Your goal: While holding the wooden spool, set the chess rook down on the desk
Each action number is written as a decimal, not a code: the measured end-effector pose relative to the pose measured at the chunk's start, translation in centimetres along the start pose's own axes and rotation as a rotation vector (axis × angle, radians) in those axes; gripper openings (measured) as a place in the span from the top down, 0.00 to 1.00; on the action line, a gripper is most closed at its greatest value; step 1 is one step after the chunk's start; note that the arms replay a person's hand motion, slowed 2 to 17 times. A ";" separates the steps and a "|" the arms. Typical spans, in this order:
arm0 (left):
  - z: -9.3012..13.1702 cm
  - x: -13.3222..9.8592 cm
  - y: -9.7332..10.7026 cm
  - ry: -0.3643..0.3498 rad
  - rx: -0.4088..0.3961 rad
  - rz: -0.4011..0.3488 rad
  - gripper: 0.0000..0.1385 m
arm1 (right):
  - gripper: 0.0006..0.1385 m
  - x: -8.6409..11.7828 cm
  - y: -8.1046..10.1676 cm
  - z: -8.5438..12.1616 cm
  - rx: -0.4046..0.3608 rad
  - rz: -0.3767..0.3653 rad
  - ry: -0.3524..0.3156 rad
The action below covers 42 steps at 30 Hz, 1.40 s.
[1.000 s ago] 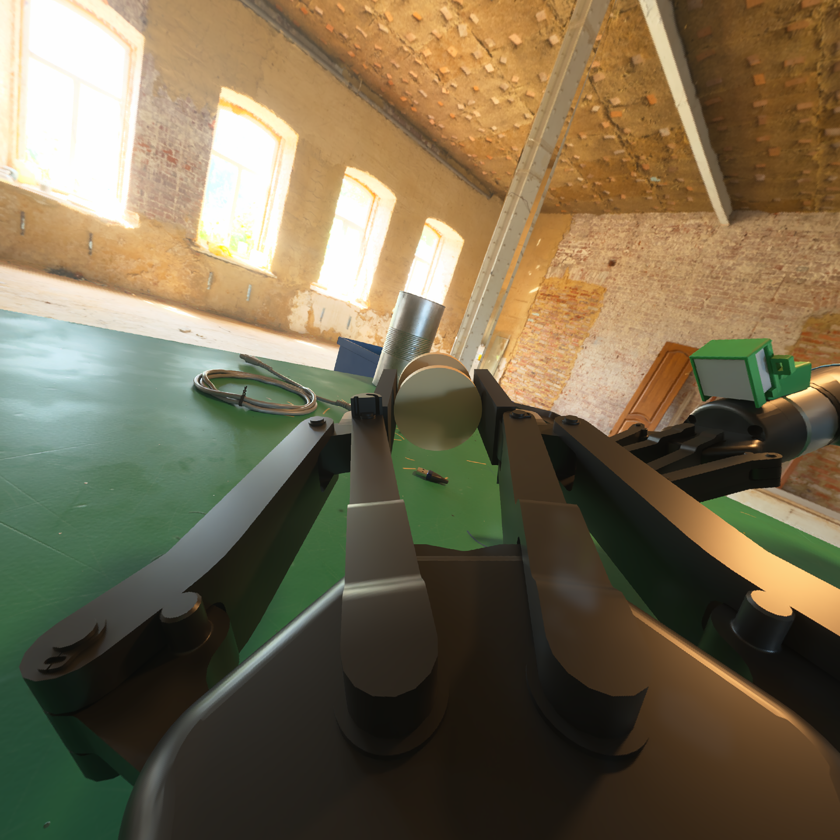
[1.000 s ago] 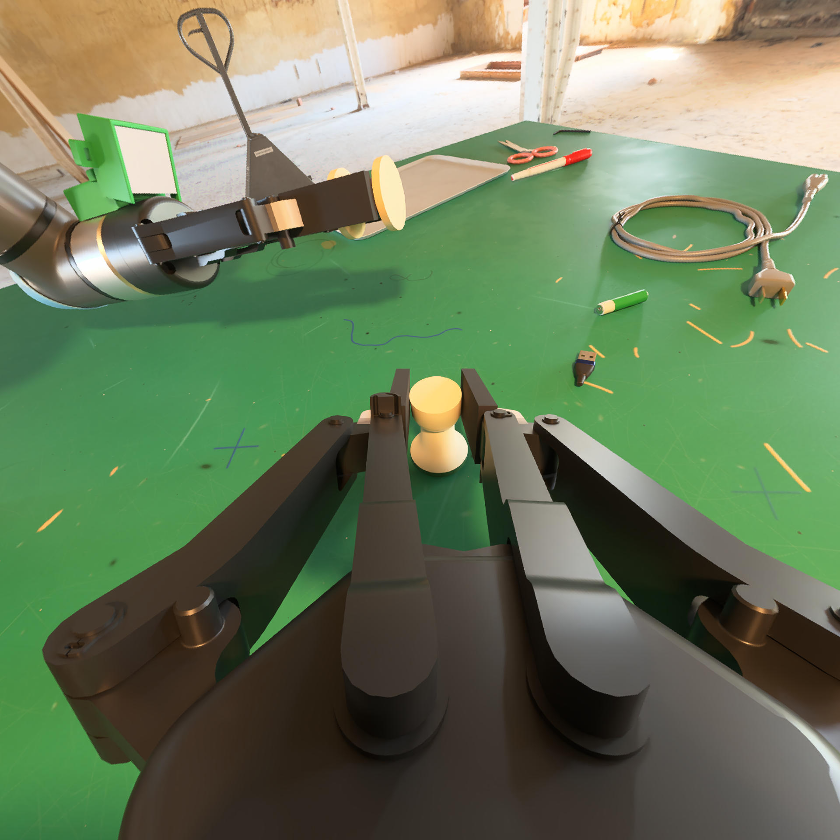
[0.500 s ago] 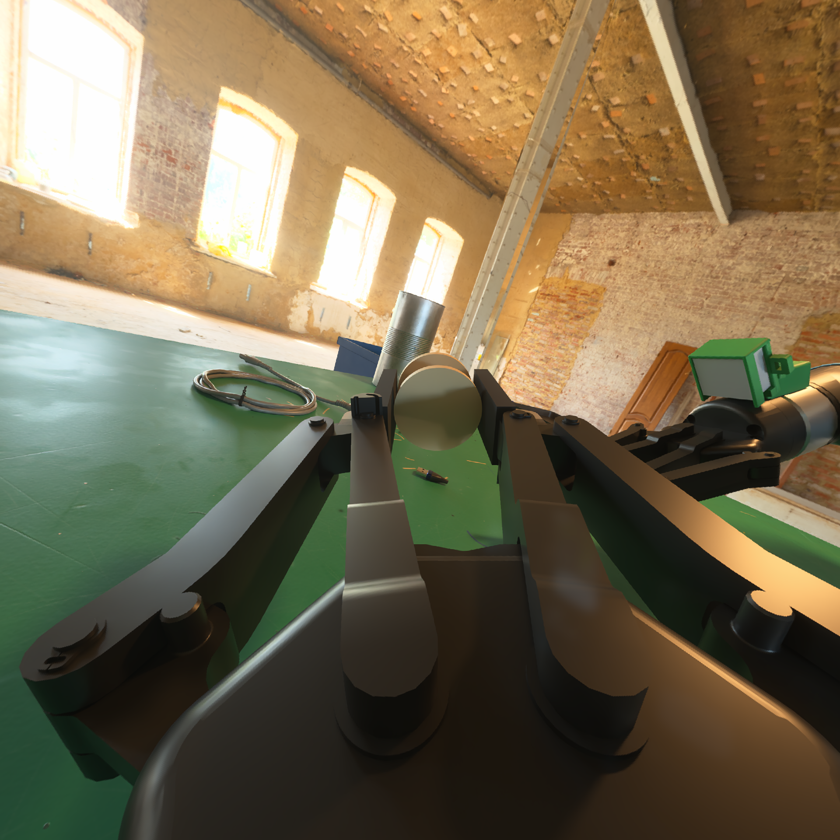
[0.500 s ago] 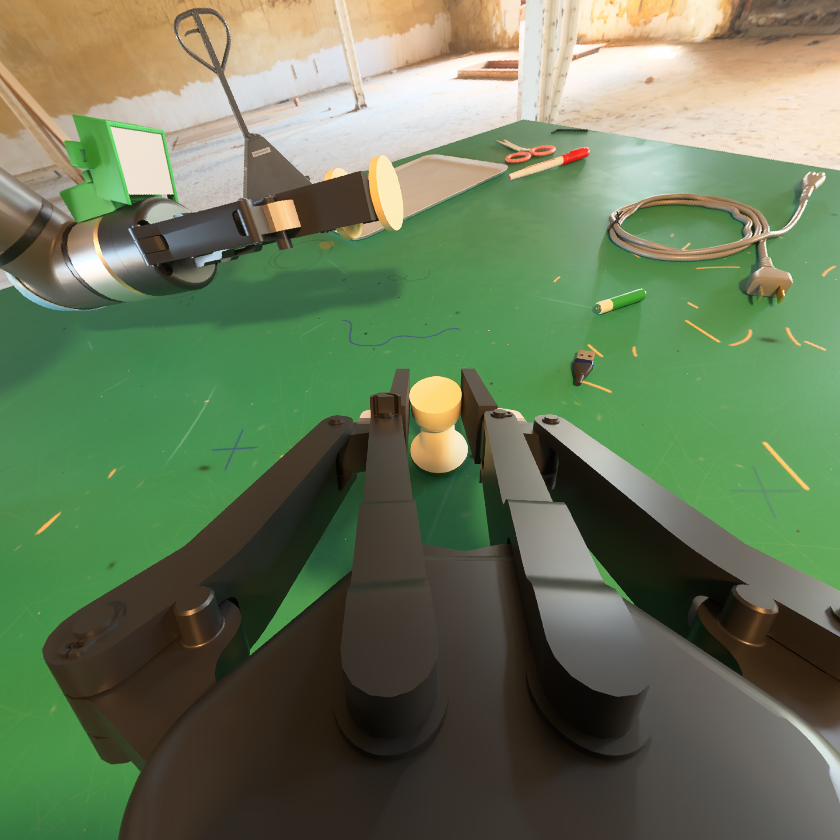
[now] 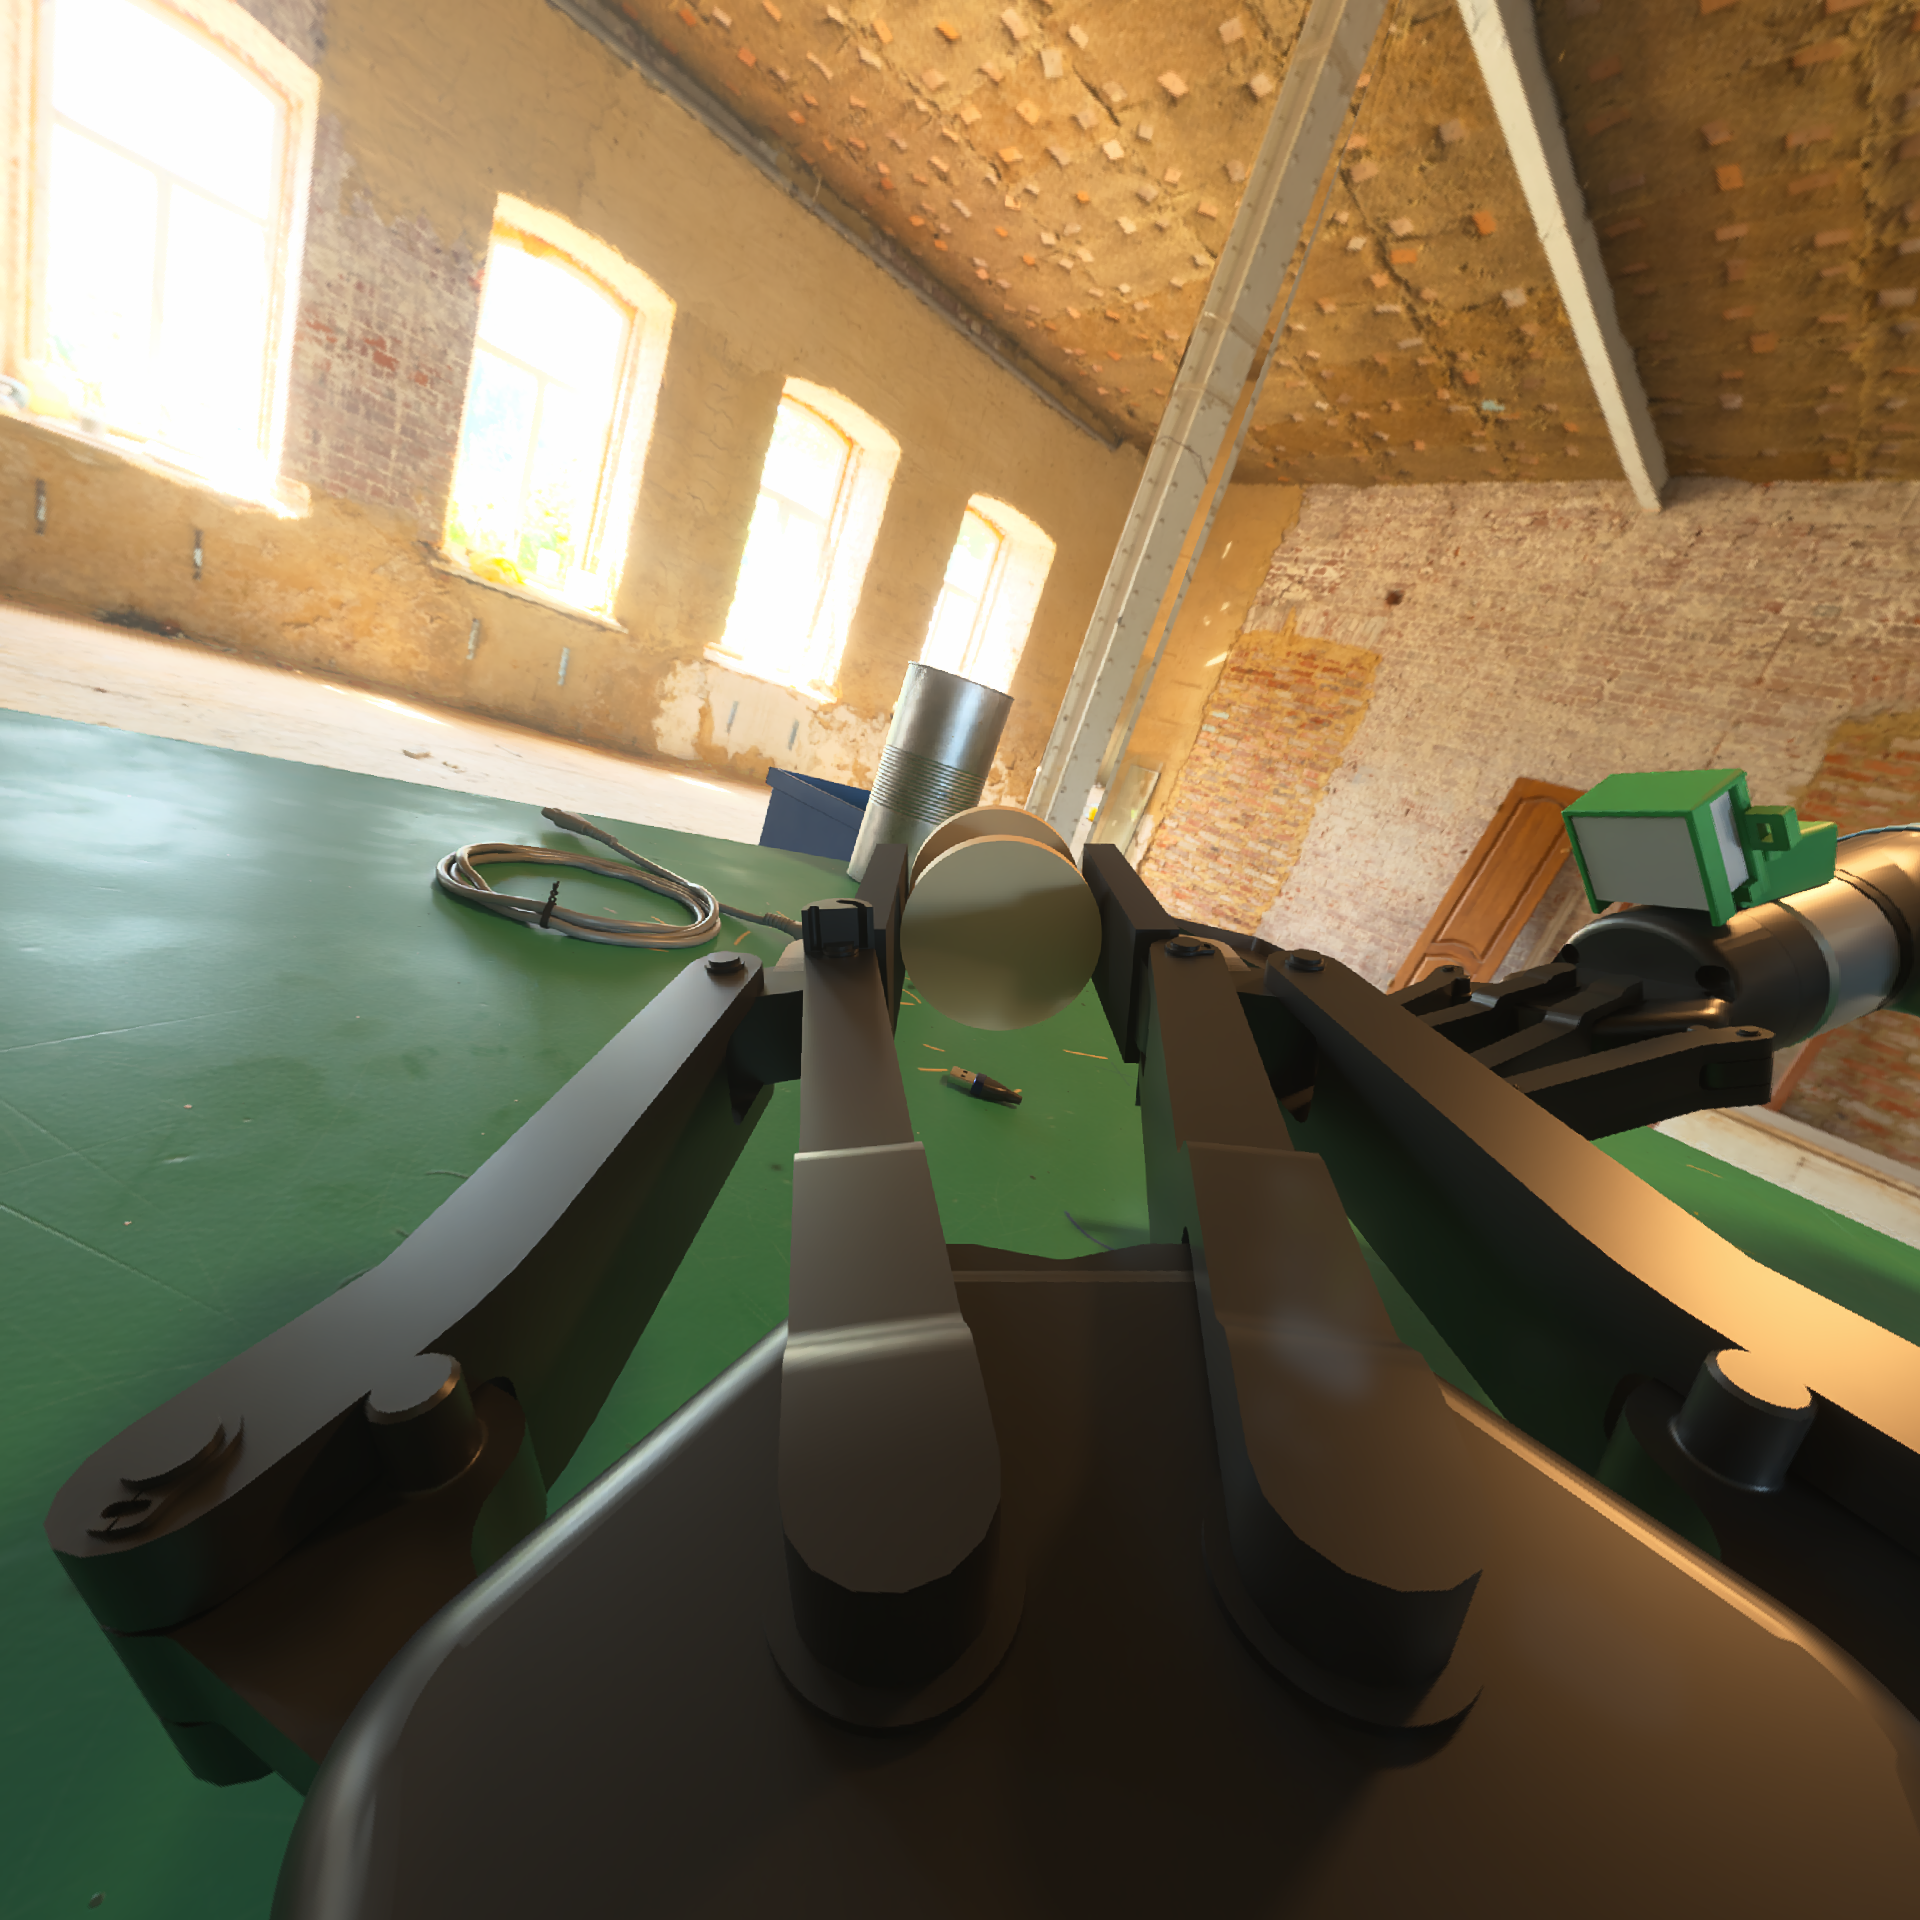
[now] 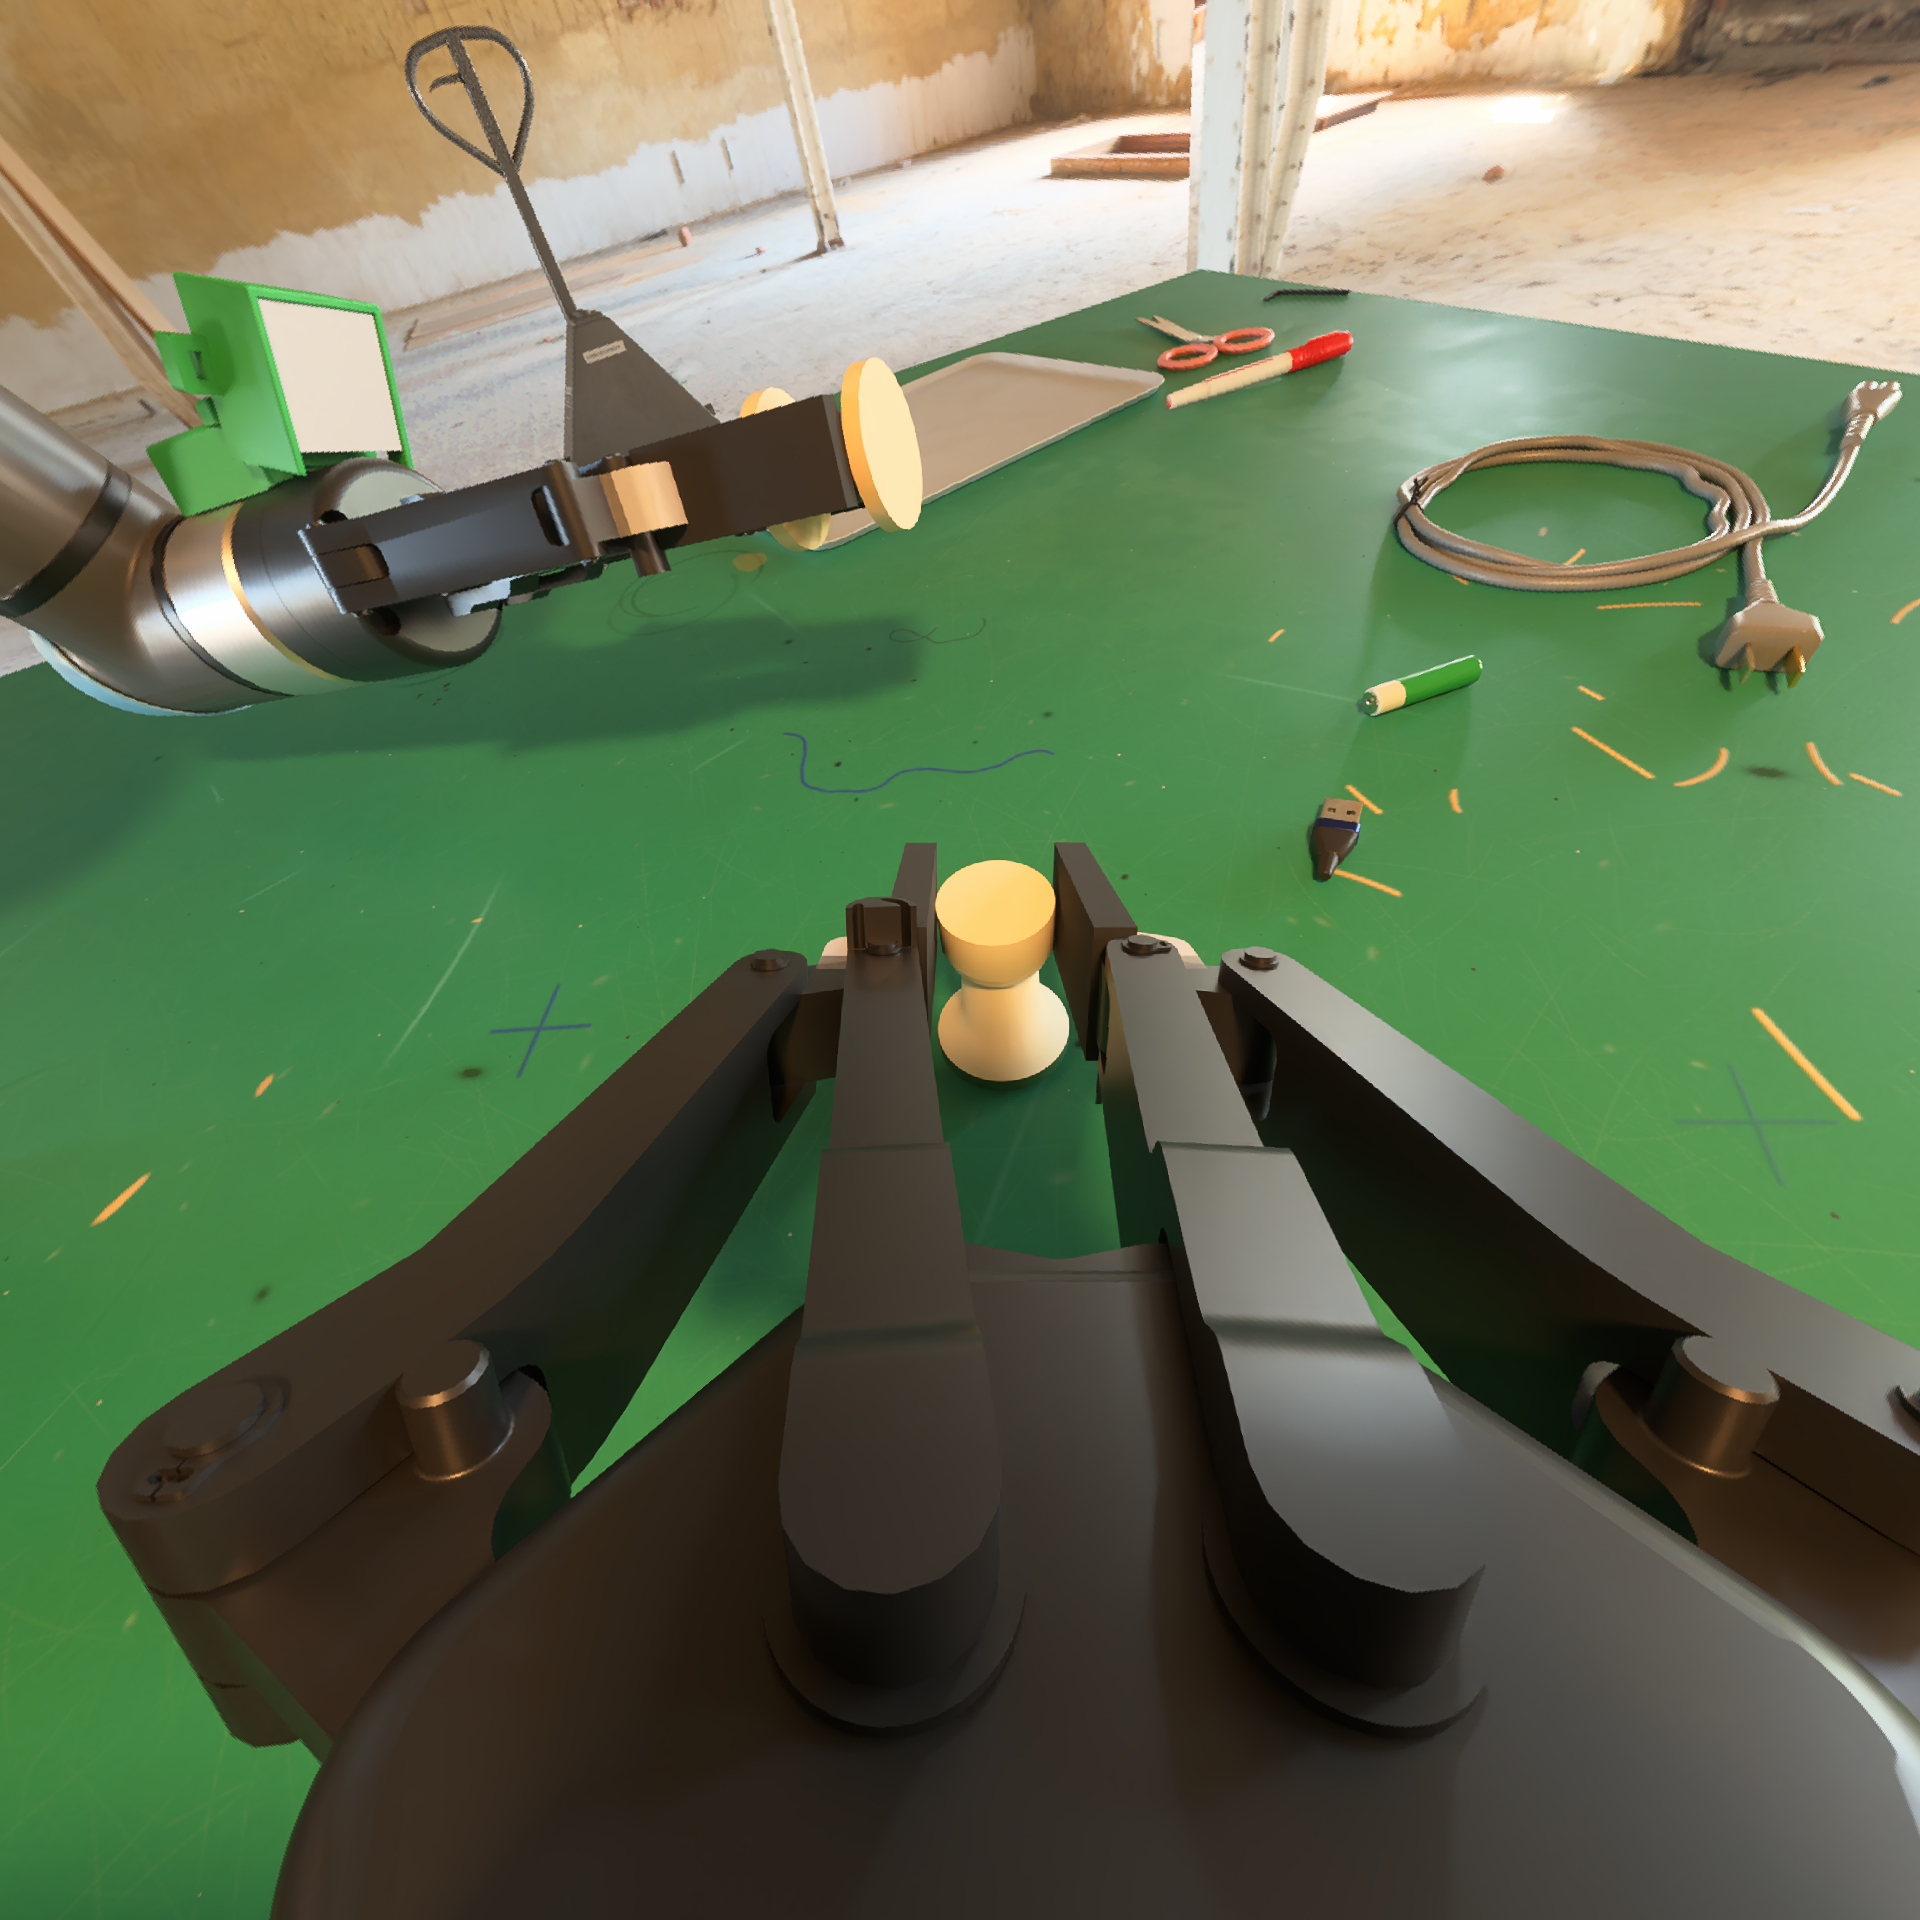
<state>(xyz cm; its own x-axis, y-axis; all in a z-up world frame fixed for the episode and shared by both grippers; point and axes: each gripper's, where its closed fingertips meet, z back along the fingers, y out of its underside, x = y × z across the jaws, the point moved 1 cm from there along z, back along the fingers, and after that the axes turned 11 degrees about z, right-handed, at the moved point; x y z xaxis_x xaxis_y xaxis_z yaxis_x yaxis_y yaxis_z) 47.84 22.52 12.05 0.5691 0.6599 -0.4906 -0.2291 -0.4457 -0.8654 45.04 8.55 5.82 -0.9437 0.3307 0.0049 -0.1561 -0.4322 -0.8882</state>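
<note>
Right claw [image 6: 995,940] flanking chess rook [image 6: 1000,971] (upright)

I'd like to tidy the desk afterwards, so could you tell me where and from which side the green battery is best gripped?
Grip the green battery across the middle of its barrel, coming straight down from above. It lies flat on the desk, so only its round sides are exposed. The fingers should close crosswise to its long axis. Nothing lies against it; the USB plug sits apart.

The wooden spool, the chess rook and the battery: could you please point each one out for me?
wooden spool [image 5: 1000,933], left wrist view, on its round flat end face.
chess rook [image 6: 995,906], right wrist view, on its wide upper head.
battery [image 6: 1425,684], right wrist view, on the middle of its green body.
</note>
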 end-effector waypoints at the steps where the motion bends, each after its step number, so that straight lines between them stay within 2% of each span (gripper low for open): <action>1: 0.0 0.0 0.0 0.000 0.000 0.000 0.68 | 0.79 0.0 0.0 0.0 0.000 -0.001 0.000; 42: 0.0 -0.2 0.1 0.008 -0.001 -0.005 0.68 | 0.79 -0.1 -0.1 -0.1 -0.003 -0.012 -0.007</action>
<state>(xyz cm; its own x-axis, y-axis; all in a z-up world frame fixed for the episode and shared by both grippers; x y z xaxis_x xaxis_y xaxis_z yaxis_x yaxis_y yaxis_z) 47.71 22.39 12.07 0.5763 0.6575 -0.4853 -0.2256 -0.4428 -0.8678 45.16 8.61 5.83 -0.9440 0.3294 0.0187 -0.1662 -0.4258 -0.8894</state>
